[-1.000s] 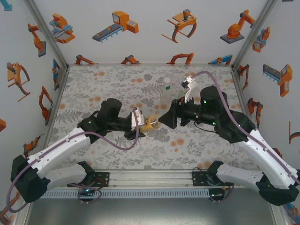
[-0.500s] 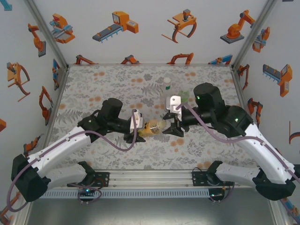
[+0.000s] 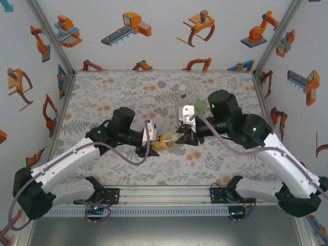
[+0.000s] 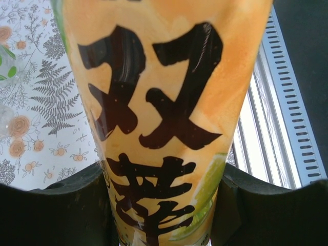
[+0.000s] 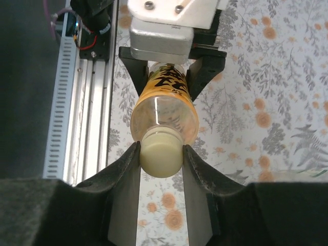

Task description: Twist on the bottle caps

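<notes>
The yellow-orange bottle [image 3: 165,141] is held sideways above the table, its label with black characters [image 4: 164,102] close up in the left wrist view. My left gripper [image 3: 155,144] [image 4: 164,205] is shut on its body. A pale yellow bottle cap [image 5: 161,154] sits on the bottle's neck, and my right gripper [image 5: 161,156] [image 3: 180,138] is shut on it, one finger pressed to each side. Behind them the slim colourless bottle [image 3: 182,102] stands upright with a white cap [image 3: 182,88] on top. The short green-tinted bottle [image 3: 200,106] stands beside it, partly behind my right arm.
The floral table cover [image 3: 113,92] runs to the enclosure walls at the back and sides. An aluminium rail [image 3: 164,197] [image 5: 77,102] lies along the near edge by the arm bases. Open table lies at the left and back.
My right gripper turned over, came in to the bottle's neck and closed its fingers on the cap. The left gripper kept holding the bottle, shifting it slightly.
</notes>
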`<action>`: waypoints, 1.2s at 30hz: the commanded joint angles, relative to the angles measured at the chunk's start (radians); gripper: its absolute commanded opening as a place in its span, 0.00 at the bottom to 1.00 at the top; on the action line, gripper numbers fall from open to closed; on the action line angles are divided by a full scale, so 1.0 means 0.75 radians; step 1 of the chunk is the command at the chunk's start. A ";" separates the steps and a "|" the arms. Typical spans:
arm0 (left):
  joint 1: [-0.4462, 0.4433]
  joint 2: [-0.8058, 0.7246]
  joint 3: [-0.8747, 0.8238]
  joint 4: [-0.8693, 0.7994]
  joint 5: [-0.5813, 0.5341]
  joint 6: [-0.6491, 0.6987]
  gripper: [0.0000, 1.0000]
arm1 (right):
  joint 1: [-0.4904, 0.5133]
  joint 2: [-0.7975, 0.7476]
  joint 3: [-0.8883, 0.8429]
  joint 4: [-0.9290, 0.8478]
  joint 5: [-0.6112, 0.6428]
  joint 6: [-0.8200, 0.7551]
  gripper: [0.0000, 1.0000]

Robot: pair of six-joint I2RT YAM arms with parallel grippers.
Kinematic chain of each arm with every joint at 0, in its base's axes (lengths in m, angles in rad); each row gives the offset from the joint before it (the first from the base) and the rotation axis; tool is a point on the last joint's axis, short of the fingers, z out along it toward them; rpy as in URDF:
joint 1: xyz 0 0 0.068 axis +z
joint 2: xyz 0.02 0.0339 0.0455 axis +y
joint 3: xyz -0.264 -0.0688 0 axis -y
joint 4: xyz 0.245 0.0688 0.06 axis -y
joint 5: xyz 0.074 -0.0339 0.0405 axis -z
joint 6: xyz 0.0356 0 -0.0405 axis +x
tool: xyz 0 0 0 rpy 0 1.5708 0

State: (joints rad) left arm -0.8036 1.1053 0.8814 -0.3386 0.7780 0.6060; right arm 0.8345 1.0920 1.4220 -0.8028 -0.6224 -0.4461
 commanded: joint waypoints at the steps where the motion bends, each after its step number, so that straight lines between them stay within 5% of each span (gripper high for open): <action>1: -0.003 -0.019 0.022 0.032 -0.013 0.000 0.00 | 0.010 -0.015 -0.026 0.137 0.106 0.296 0.16; 6: -0.002 -0.030 -0.019 0.170 -0.145 -0.058 0.00 | 0.010 -0.033 -0.121 0.300 0.323 0.869 0.01; 11: -0.004 -0.012 -0.019 0.244 -0.287 -0.088 0.00 | 0.007 -0.013 -0.149 0.296 0.559 1.396 0.00; 17: -0.006 0.014 -0.009 0.319 -0.393 -0.112 0.00 | -0.002 0.102 -0.055 0.157 0.644 1.866 0.00; 24: -0.005 0.024 -0.007 0.348 -0.393 -0.104 0.00 | -0.001 0.150 0.007 0.098 0.658 1.894 0.04; 31: -0.005 0.041 0.016 0.249 -0.309 -0.048 0.00 | -0.002 0.069 0.066 0.096 0.678 1.596 0.51; 36: -0.004 0.046 0.034 0.152 -0.167 -0.004 0.00 | -0.004 -0.001 0.116 0.101 0.614 1.139 0.64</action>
State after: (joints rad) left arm -0.8043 1.1362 0.8669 -0.1978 0.5468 0.5648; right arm 0.8265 1.1385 1.4624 -0.7326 -0.1173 0.6617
